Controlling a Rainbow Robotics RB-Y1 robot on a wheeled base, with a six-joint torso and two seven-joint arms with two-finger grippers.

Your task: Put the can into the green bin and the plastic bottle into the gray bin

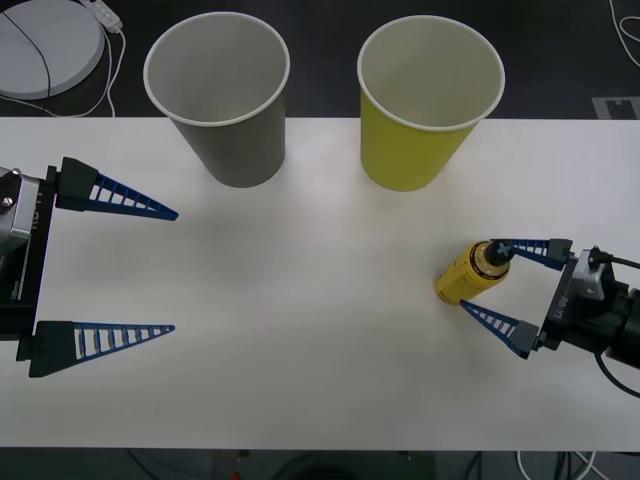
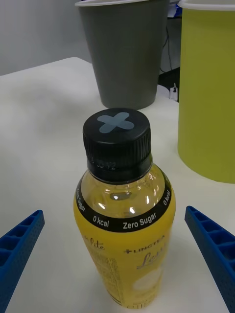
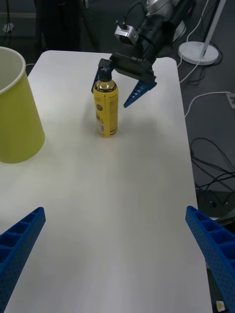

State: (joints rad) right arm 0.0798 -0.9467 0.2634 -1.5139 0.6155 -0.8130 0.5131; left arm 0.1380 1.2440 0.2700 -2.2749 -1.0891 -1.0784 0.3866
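Note:
The plastic bottle (image 1: 466,275), yellow with a black cross-topped cap, stands upright on the white table at the right. My right gripper (image 1: 476,275) is open, one blue finger on each side of the bottle's neck with a gap to both. The right wrist view has the bottle (image 2: 125,210) close up between the fingers (image 2: 19,244), not touching either. Across the table, my left gripper (image 1: 175,270) is open over bare tabletop. The gray bin (image 1: 235,150) and the green bin (image 1: 420,150) stand upright side by side at the back. The can is out of view.
A white round stand base (image 1: 40,45) with a cable lies on the floor beyond the table's back left corner. The table's front edge runs well below both grippers. Bare tabletop spreads between the two arms and in front of the bins.

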